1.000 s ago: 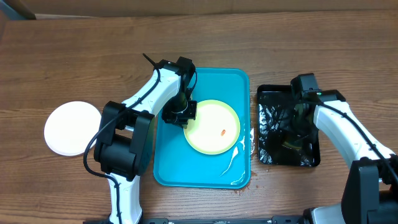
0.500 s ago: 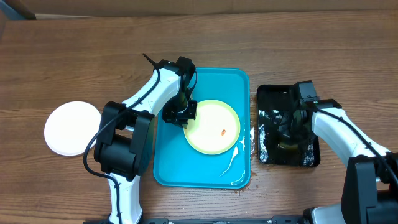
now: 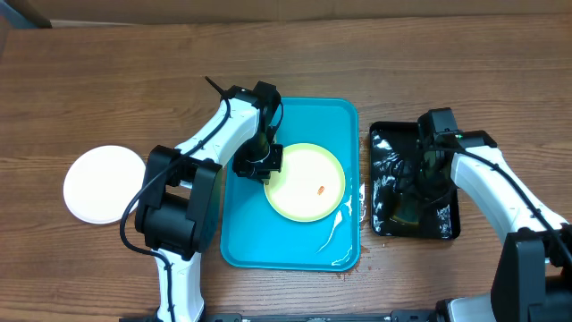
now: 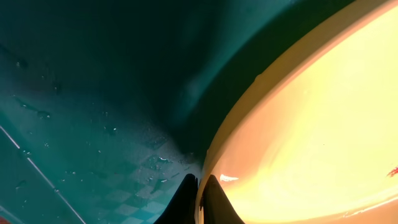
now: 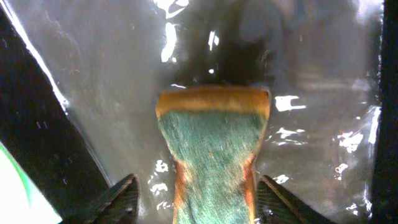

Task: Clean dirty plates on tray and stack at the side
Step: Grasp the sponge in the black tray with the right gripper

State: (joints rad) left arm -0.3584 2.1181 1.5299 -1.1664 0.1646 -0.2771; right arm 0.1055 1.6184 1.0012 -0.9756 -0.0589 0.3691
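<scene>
Left gripper (image 4: 199, 199) pinches yellow-green plate (image 3: 307, 182) rim. Right gripper (image 5: 194, 196) spread wide, sponge (image 5: 211, 149) between fingers, untouched.

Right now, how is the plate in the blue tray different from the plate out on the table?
The yellow-green plate is pale yellow-green; the white plate is plain white. The yellow-green plate lies in the turquoise tray, while the white plate sits on the bare wooden table. The yellow-green plate has a small red-orange smear and the left gripper pinching its rim; the white plate looks clean and untouched. Both are round, flat and similar in size.
</scene>
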